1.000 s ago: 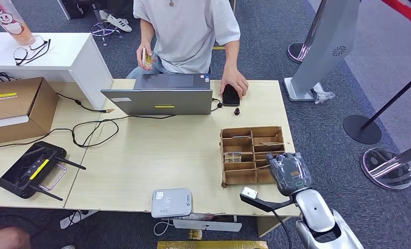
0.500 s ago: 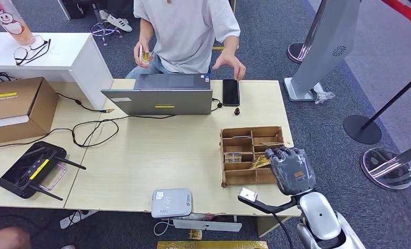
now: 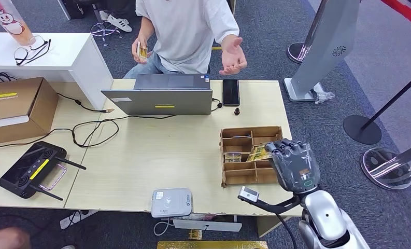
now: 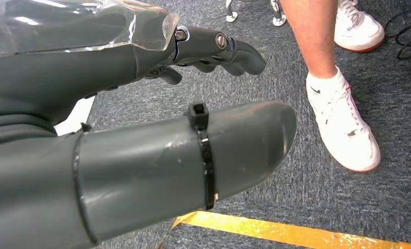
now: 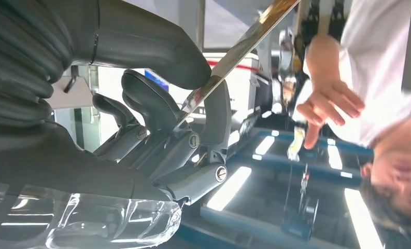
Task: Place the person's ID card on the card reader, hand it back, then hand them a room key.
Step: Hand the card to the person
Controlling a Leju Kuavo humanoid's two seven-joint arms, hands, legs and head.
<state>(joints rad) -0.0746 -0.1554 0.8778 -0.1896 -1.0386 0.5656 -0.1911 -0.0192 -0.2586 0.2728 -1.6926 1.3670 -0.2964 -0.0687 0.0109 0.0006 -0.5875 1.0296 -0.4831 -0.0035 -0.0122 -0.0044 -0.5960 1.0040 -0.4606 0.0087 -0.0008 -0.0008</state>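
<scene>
Lifted since a second ago, the right hand pinches a glossy gold room key card above the brown cardboard divided tray; the person's open palm now waits. Handover comes next: reach across the table. The left hand hangs empty, fingers loosely curled.

desk: pale matt wood laminate. compartment tray: raw brown cardboard. right hand: matt grey plastic, holding glossy room key. floor: rough carpet.
</scene>
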